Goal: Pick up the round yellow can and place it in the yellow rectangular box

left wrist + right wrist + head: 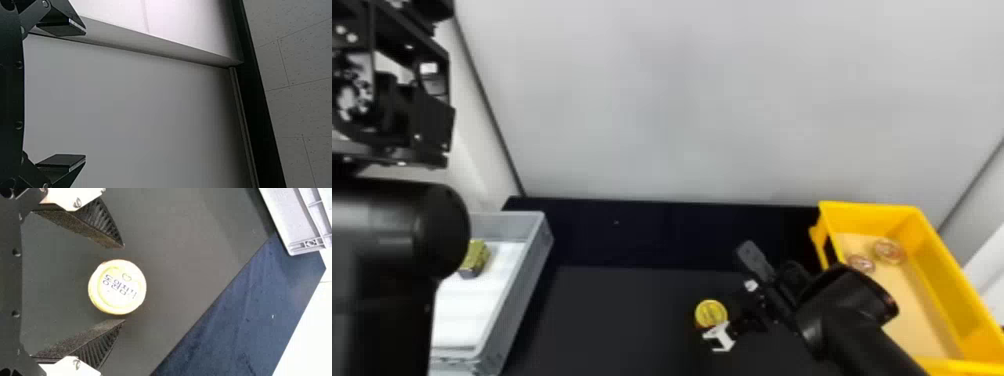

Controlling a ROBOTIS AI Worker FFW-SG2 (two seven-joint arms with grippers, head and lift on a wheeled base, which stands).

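My right gripper (721,315) is open — yellow can (711,314) between its fingertips, untouched. The yellow box (944,285) sits to its right.

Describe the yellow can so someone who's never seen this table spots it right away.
On the dark table, between the gray bin and the yellow box, find the right claw, nearer the box. By its open fingers is a round can with a yellow top. Unlike the two reddish round things, it stands outside the box.
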